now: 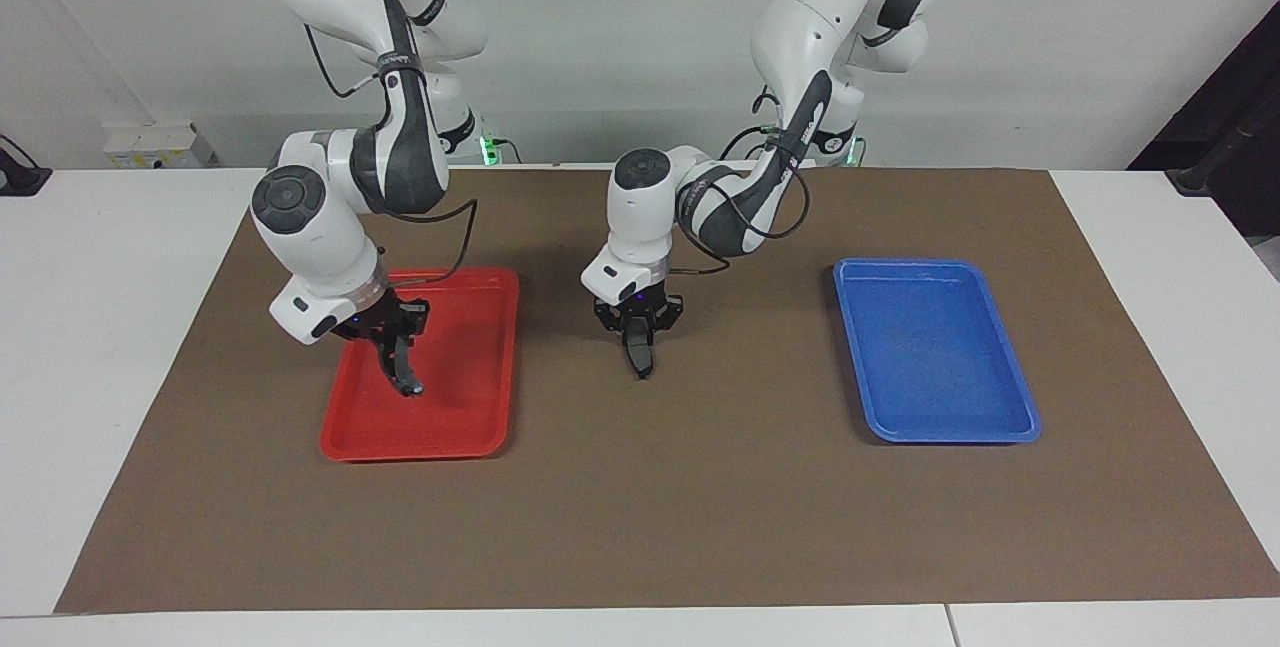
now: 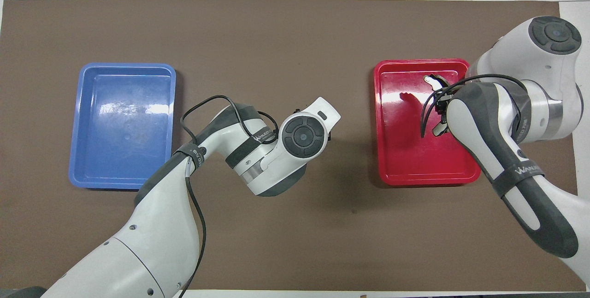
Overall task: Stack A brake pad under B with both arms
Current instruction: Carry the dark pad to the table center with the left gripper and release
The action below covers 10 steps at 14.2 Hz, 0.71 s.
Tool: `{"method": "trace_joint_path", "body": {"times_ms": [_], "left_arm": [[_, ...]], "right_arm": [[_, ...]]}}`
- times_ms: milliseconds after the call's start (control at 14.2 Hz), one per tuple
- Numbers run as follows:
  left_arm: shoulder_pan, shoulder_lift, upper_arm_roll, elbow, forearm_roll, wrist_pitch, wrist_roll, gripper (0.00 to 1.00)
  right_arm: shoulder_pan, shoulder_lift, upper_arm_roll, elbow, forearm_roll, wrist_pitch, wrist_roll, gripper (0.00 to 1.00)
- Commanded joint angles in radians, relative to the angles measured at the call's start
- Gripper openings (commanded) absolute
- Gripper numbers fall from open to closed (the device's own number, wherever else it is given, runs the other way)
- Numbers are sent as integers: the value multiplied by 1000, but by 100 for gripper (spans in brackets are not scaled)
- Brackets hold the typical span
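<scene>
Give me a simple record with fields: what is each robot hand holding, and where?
left hand: letting go of A brake pad, down on the brown mat between the trays
right hand: shut on B, over the red tray
blue tray: nothing in it
stack: not yet made; pads apart, only B off the table

I see two arms with glossy white rounded shells and dark grey joint sections. Each wrist joint ends in a round dark grey cap [image 2: 303, 137] with ring segments. A thin black cable [image 1: 745, 217] loops along each forearm, held by a black strap [image 2: 517, 170] with white lettering. The grippers are black. Green lights show at the bases.
</scene>
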Motion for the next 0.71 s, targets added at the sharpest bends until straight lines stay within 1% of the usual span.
{"method": "trace_joint_path", "body": {"times_ms": [0, 141, 283, 495, 636], "left_arm": [[5, 0, 3, 0, 18, 2, -6, 100], [6, -16, 7, 15, 18, -75, 2, 100], [28, -52, 7, 58, 15, -188, 11, 100], [87, -162, 3, 63, -12, -312, 85, 100], [129, -232, 3, 87, -43, -429, 164, 100]], "right_arm": [[-6, -6, 3, 15, 15, -27, -27, 0], [-4, -6, 3, 15, 15, -27, -27, 0], [-3, -6, 3, 15, 15, -27, -27, 0], [0, -6, 4, 17, 17, -30, -27, 0], [28, 2, 6, 49, 18, -51, -17, 0]]}}
